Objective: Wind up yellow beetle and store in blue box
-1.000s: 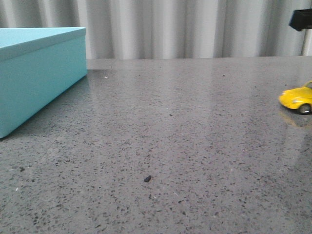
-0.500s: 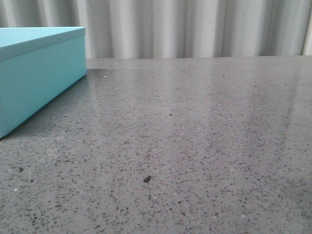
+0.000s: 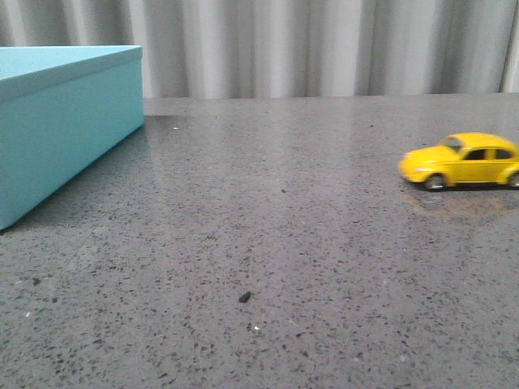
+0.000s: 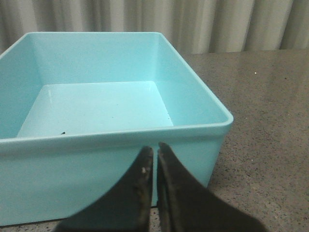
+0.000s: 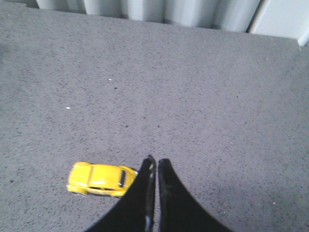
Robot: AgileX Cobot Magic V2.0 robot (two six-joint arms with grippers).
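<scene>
The yellow beetle (image 3: 464,160) stands on its wheels at the right of the grey table, nose pointing left. In the right wrist view the beetle (image 5: 100,179) lies just beside my right gripper (image 5: 156,161), which is shut and empty above the table. The blue box (image 3: 57,117) sits at the far left. Seen from the left wrist, the box (image 4: 120,145) is open-topped and empty apart from a dark speck. My left gripper (image 4: 154,149) is shut, empty, and close in front of the box's near wall. Neither gripper shows in the front view.
A grey speckled tabletop (image 3: 284,243) stretches between box and car, with a small dark crumb (image 3: 244,297) near the front. A pleated pale curtain (image 3: 324,44) closes off the back. A pale panel (image 5: 285,17) stands at the table's far corner.
The beetle was at the right edge a second ago, out of view half a second ago, and now stands further left on the table. The black object at top right is gone.
</scene>
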